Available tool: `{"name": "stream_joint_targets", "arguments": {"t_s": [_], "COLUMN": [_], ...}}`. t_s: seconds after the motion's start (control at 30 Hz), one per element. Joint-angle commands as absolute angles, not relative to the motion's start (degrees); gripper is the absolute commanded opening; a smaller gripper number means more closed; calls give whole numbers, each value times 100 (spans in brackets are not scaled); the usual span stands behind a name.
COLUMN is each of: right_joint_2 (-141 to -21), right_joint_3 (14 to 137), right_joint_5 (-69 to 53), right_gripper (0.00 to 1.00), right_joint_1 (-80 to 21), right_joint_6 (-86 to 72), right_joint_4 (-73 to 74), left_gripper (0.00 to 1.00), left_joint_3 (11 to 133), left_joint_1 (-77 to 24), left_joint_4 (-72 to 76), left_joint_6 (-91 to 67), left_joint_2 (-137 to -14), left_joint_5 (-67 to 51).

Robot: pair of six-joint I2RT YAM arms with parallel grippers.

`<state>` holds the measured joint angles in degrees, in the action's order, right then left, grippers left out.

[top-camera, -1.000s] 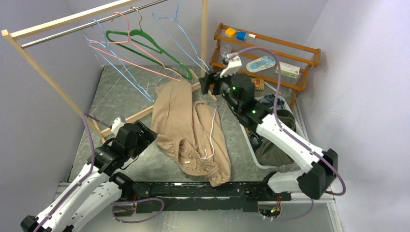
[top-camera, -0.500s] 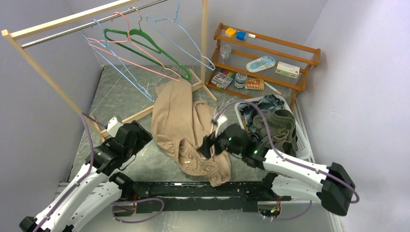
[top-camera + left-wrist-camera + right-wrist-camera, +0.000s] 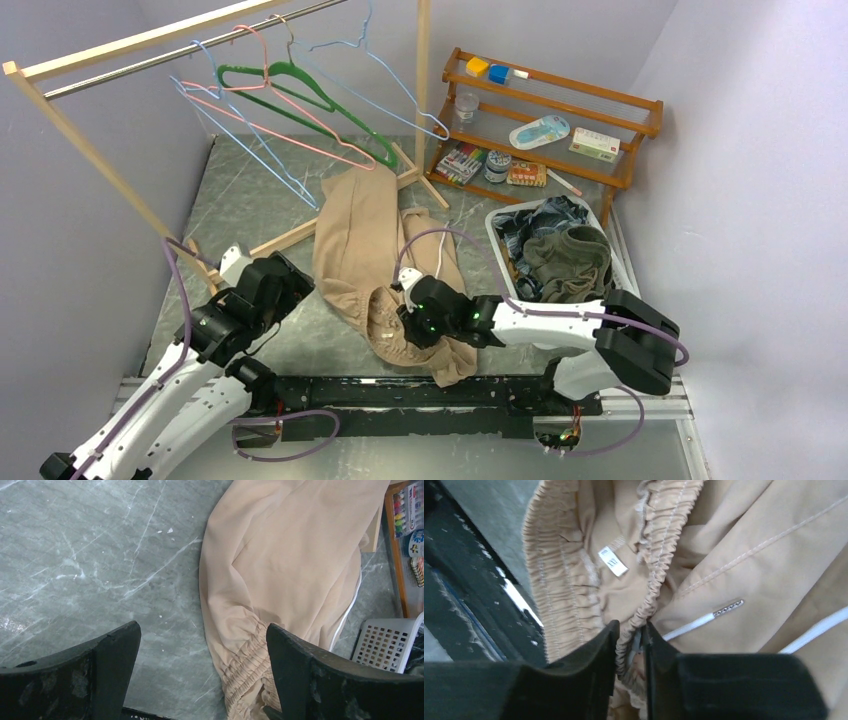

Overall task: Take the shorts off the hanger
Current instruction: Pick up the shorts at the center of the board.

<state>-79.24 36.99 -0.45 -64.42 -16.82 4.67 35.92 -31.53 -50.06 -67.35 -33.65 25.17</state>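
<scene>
right gripper (image 3: 630, 631) pinching ruched elastic waistband (image 3: 569, 600), tan shorts (image 3: 749, 545)

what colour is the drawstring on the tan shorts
White: the thin cord drawstring shows best in the right wrist view.

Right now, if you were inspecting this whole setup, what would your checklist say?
Surface: grey marbled table, with pale scuffs.
Job's things: beige shorts lie crumpled on the table, off the hangers, which all hang bare; dark patterned shorts and olive shorts sit in the white basket.
Clutter: wooden shelf holding small boxes, pens and a jar.
End effectors: right end effector pinched on the beige shorts' elastic waistband; left end effector open, above the table at the shorts' edge.
Cables: purple cable loops along each arm; no snag that I can see.
Surroundings: wooden rack with a metal rail, plain walls.
</scene>
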Motion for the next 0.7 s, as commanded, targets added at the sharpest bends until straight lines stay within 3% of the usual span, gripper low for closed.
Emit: {"name": "stream_joint_targets", "arguments": {"t_s": [0.0, 0.03, 0.13, 0.27, 0.47, 0.5, 0.67], "right_joint_2": [-7733, -7674, -7705, -8214, -8929, -8986, -9351], "right_joint_3": [3876, 3845, 3780, 4009, 4487, 4518, 4650], "right_joint_5": [-306, -459, -925, -841, 124, 296, 1563], "right_gripper": [16, 18, 46, 59, 70, 83, 86], "right_joint_1": [-6561, -6578, -6648, -6954, -7581, -7668, -8085], "right_joint_6": [-1845, -1929, -2071, -1882, -1672, -1699, -1879], "right_joint_4": [158, 19, -239, 99, 627, 610, 754], "left_gripper": [99, 99, 98, 98, 97, 97, 97], "left_joint_3": [3552, 3546, 3509, 3490, 3480, 3469, 3472], "left_joint_1": [-3115, -3113, -3111, -3111, -3111, -3109, -3111], "left_joint_4": [-5123, -5118, -5060, -5045, -5009, -5010, -5017], "left_joint_6": [-6793, -6795, -6748, -6758, -6731, -6723, -6739], "left_joint_2": [-3274, -3265, -3240, -3249, -3243, -3243, -3226], "left_joint_5": [2468, 2462, 2429, 2405, 2372, 2371, 2373]}}
